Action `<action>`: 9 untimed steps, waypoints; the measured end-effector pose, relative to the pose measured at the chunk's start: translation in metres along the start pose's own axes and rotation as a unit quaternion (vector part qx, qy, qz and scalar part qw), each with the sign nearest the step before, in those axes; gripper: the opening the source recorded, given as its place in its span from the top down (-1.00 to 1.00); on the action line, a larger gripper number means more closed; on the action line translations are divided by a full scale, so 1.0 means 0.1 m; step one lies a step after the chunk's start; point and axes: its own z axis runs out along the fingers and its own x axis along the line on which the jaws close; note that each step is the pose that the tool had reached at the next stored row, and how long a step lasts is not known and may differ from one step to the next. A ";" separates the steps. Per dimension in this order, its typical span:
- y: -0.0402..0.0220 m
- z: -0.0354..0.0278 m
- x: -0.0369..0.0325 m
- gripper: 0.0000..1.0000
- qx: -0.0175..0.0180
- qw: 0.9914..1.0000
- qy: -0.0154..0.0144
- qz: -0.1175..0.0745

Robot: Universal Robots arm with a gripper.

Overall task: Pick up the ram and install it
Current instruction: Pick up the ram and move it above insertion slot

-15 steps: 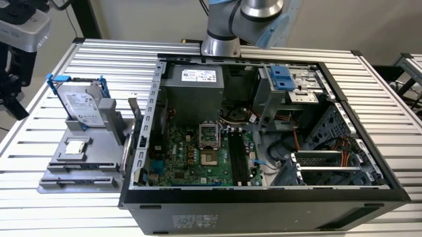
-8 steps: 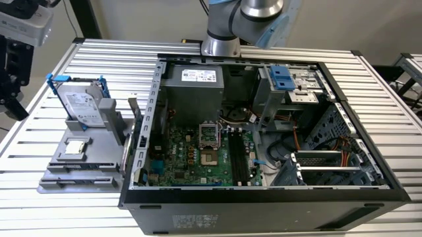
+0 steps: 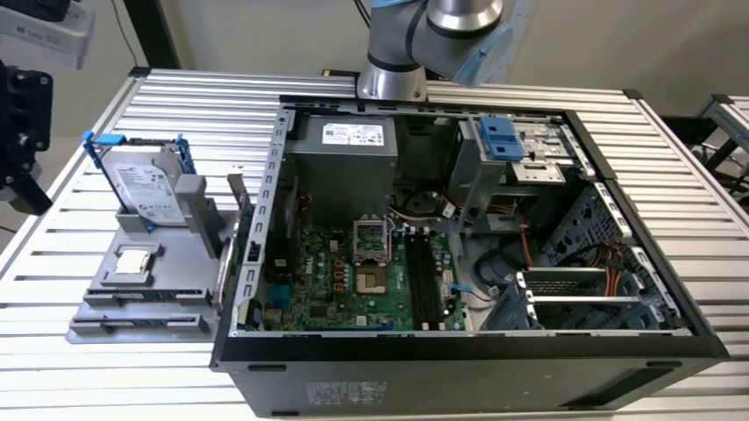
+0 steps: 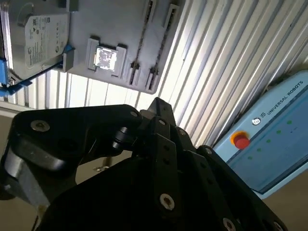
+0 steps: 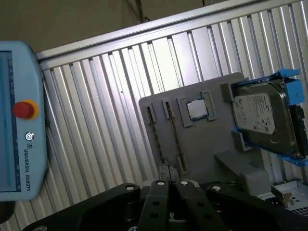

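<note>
My gripper (image 5: pixel 172 183) (image 4: pixel 158 103) hangs high above the grey fixture (image 5: pixel 202 139) (image 4: pixel 120 19) (image 3: pixel 153 316), its black fingers drawn together with nothing visible between them. The fixture stands on the table at the exterior view's left, beside the open computer case (image 3: pixel 468 351). Two long narrow slots (image 5: pixel 175 139) (image 4: pixel 142 38) (image 3: pixel 140 300) in the fixture appear as thin dark lines. I cannot tell whether the ram stands in one of them. Inside the case, the green motherboard (image 3: pixel 339 281) carries black memory slots (image 3: pixel 427 281).
On the fixture sit a silver hard drive in a blue frame (image 3: pixel 150 184) (image 5: pixel 262 113) (image 4: pixel 41 33) and a small square silver chip (image 3: pixel 135 260) (image 5: pixel 198 109) (image 4: pixel 106 57). A blue teach pendant (image 5: pixel 21 120) (image 4: pixel 269 139) lies at the edge of the ribbed table. The arm (image 3: pixel 433 35) rises behind the case.
</note>
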 end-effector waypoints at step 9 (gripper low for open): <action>0.000 0.001 0.000 1.00 0.007 0.997 -0.001 -0.076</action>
